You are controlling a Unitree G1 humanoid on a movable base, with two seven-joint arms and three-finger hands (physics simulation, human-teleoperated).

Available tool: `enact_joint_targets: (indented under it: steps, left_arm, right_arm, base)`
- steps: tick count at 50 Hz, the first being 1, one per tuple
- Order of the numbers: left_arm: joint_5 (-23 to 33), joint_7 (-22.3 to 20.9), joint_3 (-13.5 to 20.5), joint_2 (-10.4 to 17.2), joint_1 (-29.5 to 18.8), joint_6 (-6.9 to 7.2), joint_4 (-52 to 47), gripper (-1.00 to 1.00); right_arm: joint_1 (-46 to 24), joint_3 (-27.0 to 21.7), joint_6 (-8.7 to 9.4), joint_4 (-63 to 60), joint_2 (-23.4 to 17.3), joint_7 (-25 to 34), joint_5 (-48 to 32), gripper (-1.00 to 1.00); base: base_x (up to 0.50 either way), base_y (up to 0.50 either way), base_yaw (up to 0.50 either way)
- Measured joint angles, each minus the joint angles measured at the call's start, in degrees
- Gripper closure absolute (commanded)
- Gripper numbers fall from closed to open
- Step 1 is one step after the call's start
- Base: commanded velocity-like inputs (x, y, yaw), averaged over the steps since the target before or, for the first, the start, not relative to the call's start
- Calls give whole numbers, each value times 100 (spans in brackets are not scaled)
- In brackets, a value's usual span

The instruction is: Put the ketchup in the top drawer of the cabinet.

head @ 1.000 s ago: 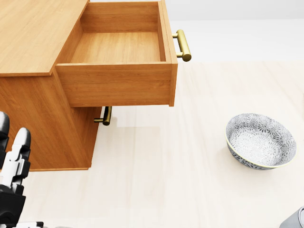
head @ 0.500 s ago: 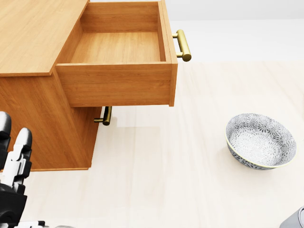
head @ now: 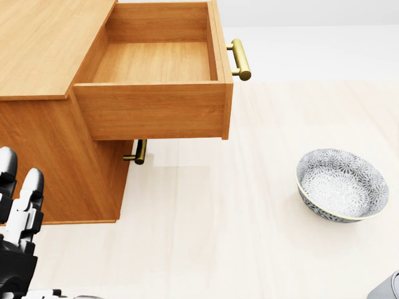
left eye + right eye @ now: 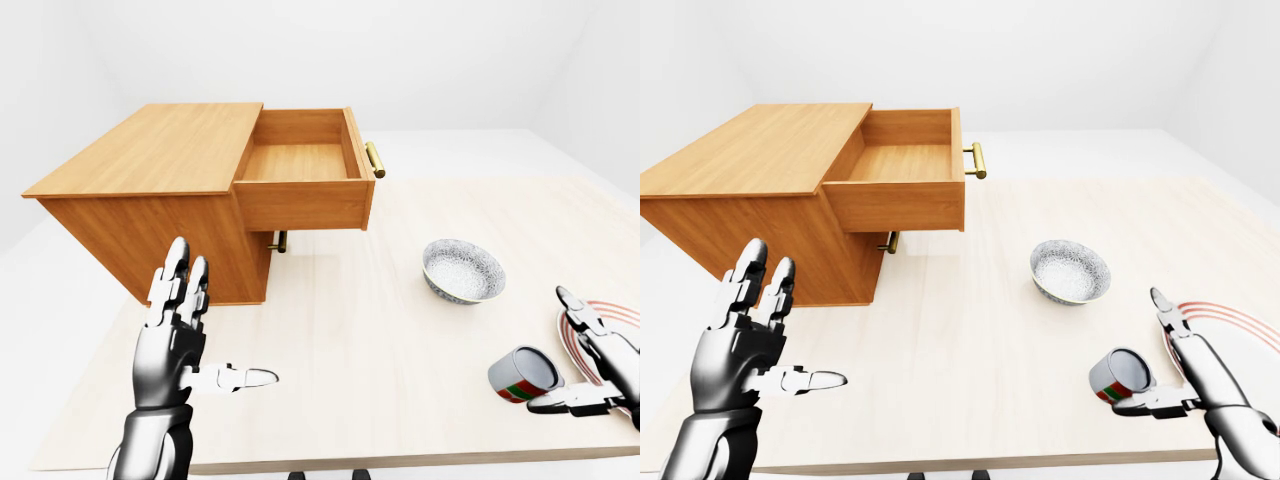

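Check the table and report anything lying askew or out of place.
The grey ketchup can with red-green label stands upright by the right robot hand, its open fingers beside it. The wooden top drawer stands pulled out, empty. Nothing is spilled.

matt grained wood cabinet (image 4: 150, 190), glossy brass handle (image 4: 375, 159), shiny chrome-like left hand (image 4: 175, 335)

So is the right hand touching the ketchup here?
Cannot tell. In the right-eye view the open right hand has its thumb reaching the standing ketchup, but contact isn't plain.
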Motion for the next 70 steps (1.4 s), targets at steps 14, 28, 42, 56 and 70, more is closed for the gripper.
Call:
enact_joint_targets:
  steps: [14, 28, 42, 56, 70]
  left_arm:
    - [-9, 0, 4, 6, -1, 6, -5, -100]
    - [-6, 1, 5, 2, -5, -5, 11, -100]
    - [-9, 16, 10, 6, -25, 19, 21, -100]
    - [-9, 33, 18, 11, -59, 52, 39, -100]
    - [3, 48, 12, 12, -66, 54, 54, -100]
  right_arm:
    - [-11, 150, 0, 417, -52, -198, -12, -100]
    - [-4, 316, 0, 845, -96, -390, -6, -100]
    - [97, 419, 0, 1006, -96, -370, -161, -100]
    - [195, 509, 0, 1153, -81, -325, -341, 100]
    - [278, 543, 0, 1186, -27, -228, -486, 100]
  base:
    - [0, 0, 0]
    - [0, 0, 0]
    - [0, 0, 0]
    - [0, 0, 0]
    - [0, 0, 0]
